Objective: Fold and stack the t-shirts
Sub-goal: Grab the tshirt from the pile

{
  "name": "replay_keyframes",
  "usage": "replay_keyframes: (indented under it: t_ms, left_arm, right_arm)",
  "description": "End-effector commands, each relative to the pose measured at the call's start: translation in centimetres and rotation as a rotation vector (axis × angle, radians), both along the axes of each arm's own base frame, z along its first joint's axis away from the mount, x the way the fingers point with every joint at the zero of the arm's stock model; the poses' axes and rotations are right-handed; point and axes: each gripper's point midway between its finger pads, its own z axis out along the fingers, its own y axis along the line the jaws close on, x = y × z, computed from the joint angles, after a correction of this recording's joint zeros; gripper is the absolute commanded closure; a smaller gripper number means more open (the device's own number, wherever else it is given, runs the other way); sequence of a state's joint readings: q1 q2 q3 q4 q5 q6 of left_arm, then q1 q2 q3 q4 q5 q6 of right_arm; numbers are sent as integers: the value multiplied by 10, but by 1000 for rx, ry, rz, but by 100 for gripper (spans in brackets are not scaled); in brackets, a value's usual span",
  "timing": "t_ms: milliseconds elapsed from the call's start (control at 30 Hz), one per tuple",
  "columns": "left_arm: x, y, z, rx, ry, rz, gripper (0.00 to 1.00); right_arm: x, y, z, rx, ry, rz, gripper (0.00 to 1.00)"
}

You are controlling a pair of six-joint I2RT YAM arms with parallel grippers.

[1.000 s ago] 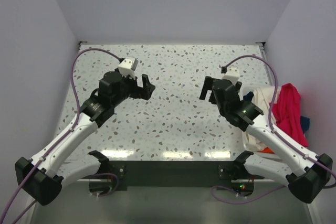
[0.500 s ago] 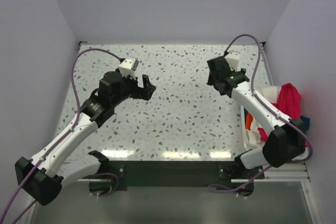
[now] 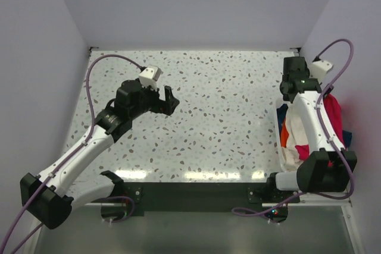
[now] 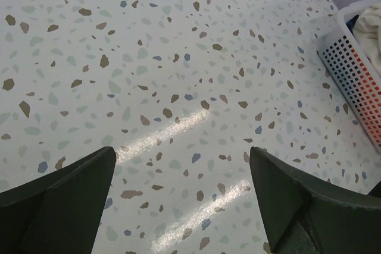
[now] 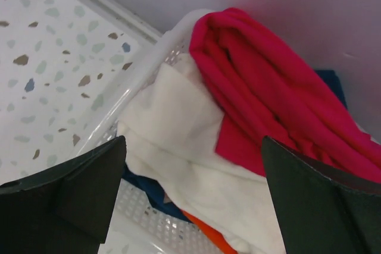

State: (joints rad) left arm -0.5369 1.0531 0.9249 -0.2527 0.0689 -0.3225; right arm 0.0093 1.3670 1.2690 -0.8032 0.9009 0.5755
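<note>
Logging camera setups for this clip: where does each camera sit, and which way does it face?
Top external: above, behind the bases, looking down on the table; both arms, left end effector and right end effector, show.
Left wrist: faces down at table and basket corner; own fingers show.
Right wrist: faces into basket at red t-shirt and cream t-shirt; own fingers show.
Shared: all three see the basket.

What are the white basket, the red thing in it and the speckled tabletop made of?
The basket looks like smooth moulded plastic, with a stiff grid of holes. The red shirt seems soft matte cloth, draping in rounded folds. The tabletop looks like polished terrazzo or an imitation; it mirrors the lights.
</note>
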Motion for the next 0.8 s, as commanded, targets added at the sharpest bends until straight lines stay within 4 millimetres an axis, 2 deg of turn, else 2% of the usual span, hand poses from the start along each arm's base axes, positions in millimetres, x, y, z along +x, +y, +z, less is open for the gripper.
replay_keyframes:
  t_ms: [0,400,533,600,767]
  left_arm:
    - [3,-8,28,-54,-54,-25,0]
    - [2,-14,26,-63,-31,-51,0]
    - [2,-15,25,-62,-27,-54,0]
    - [2,-15,25,-64,-26,-55,0]
    - [1,-15,20,-64,-17,-60,0]
  right_arm:
    - [-17,-41,27,-94,-52,-168,2]
    - [-36,-101,-7,-37,-41,-411,2]
    - [-36,-112,-34,40,-43,-447,2]
    - [-40,-115,-40,57,-44,-467,2]
    - [-41,-111,-63,112,-56,-462,7]
